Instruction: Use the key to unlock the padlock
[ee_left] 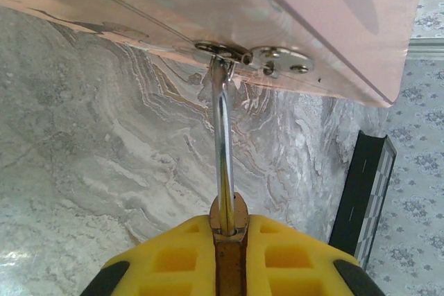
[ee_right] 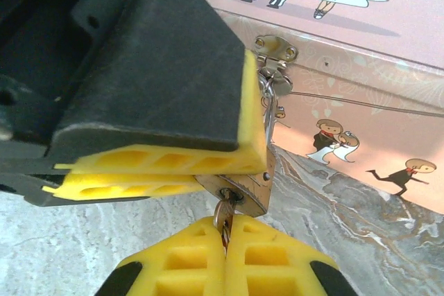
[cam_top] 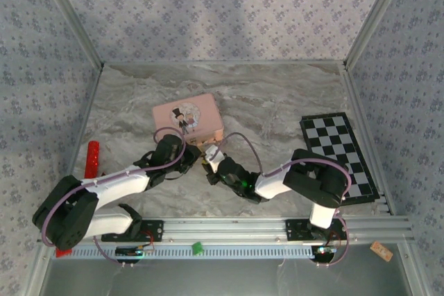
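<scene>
Key [ee_right: 223, 217] seemingly enters brass padlock [ee_right: 247, 196] on pink tin [ee_right: 361, 53].

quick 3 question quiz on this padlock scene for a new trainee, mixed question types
1. True or false: the key sits in the padlock.
2. The left gripper fingers clamp: A the key, B the padlock, C nothing.
3. Fill in: the padlock's shackle hooks through the hasp of the pink ___.
Key: 1 true; 2 B; 3 tin.
</scene>
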